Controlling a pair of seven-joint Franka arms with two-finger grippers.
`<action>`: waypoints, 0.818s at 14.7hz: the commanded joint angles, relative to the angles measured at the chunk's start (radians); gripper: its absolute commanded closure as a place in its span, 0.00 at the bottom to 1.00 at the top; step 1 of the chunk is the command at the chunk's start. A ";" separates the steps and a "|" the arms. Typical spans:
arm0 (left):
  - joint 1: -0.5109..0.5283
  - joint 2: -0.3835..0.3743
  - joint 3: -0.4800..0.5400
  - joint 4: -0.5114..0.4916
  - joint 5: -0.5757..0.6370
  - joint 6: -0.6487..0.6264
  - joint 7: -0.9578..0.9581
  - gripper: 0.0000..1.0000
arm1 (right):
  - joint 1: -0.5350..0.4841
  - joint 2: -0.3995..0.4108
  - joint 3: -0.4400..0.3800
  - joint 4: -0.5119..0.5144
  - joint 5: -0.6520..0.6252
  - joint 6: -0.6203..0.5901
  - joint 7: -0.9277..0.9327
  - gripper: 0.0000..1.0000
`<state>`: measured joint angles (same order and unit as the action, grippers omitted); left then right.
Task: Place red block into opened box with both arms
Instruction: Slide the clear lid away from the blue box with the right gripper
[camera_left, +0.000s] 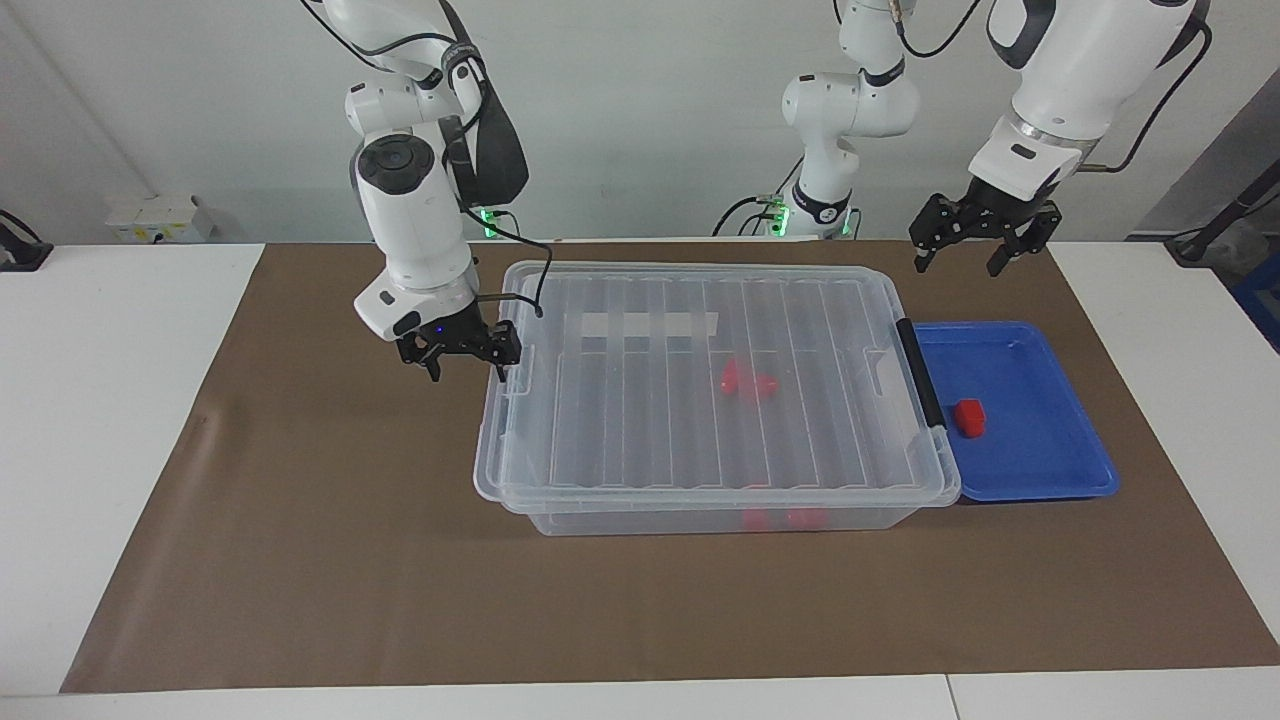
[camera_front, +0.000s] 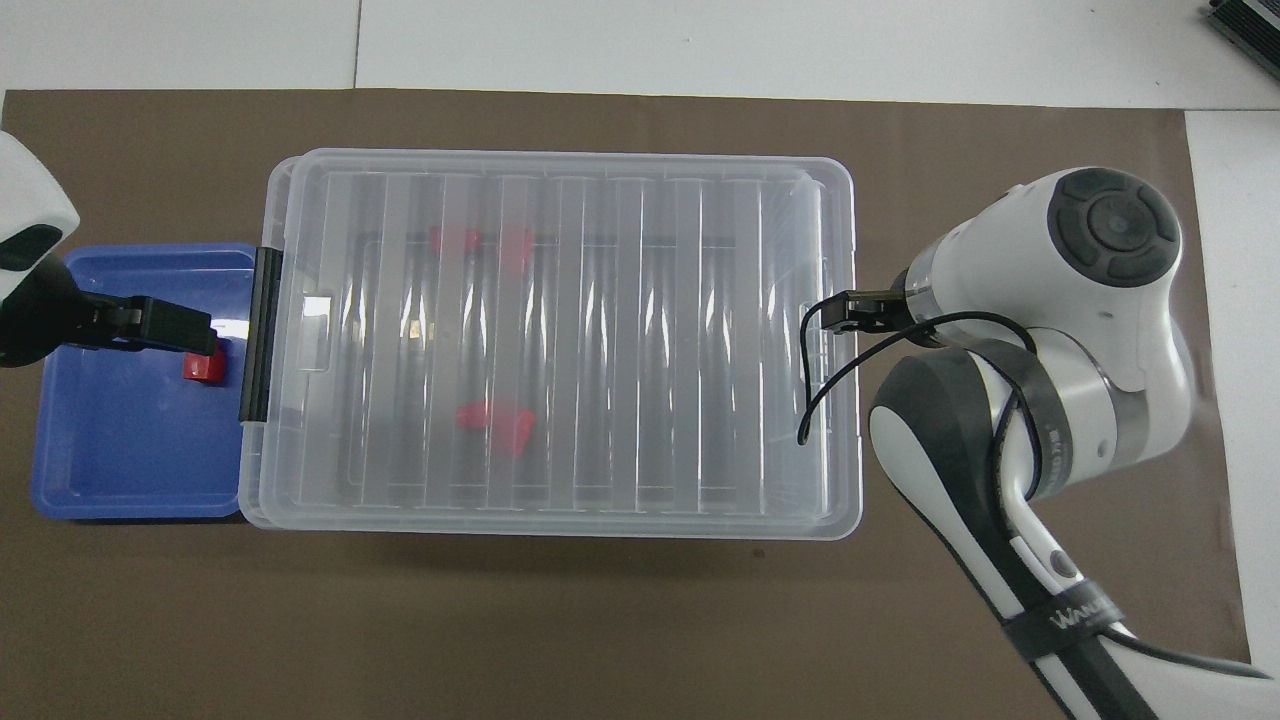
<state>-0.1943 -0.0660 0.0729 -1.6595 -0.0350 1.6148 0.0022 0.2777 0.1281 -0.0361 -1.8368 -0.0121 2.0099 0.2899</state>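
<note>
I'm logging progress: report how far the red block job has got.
Done: nothing visible; the lid lies on the box, and the red block sits in the blue tray. In hand: the right gripper, open, is at the lid's edge at its end of the box; the left gripper hangs open above the tray, holding nothing. Left: open the box, pick the block, place it inside.

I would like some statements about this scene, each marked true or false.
1. The red block lies in the blue tray. True.
2. The box has no lid on it. False: the clear ribbed lid covers it.
3. The left tool holds the red block. False: it hangs open and empty over the mat, above the tray.
4. The right tool is open at the box's end toward the right arm. True.
5. Red pieces show inside the box. True.
</note>
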 joint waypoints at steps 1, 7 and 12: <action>0.001 -0.006 -0.002 0.006 0.020 -0.018 -0.011 0.00 | -0.052 -0.025 0.005 -0.036 0.006 0.015 -0.075 0.02; 0.003 -0.006 -0.002 0.006 0.020 -0.018 -0.011 0.00 | -0.153 -0.027 0.005 -0.036 0.006 -0.022 -0.219 0.02; 0.003 -0.006 -0.002 0.006 0.020 -0.018 -0.011 0.00 | -0.239 -0.027 0.005 -0.036 0.004 -0.033 -0.331 0.02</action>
<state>-0.1943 -0.0660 0.0729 -1.6595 -0.0350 1.6145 0.0022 0.0720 0.1264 -0.0379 -1.8467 -0.0119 1.9874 -0.0004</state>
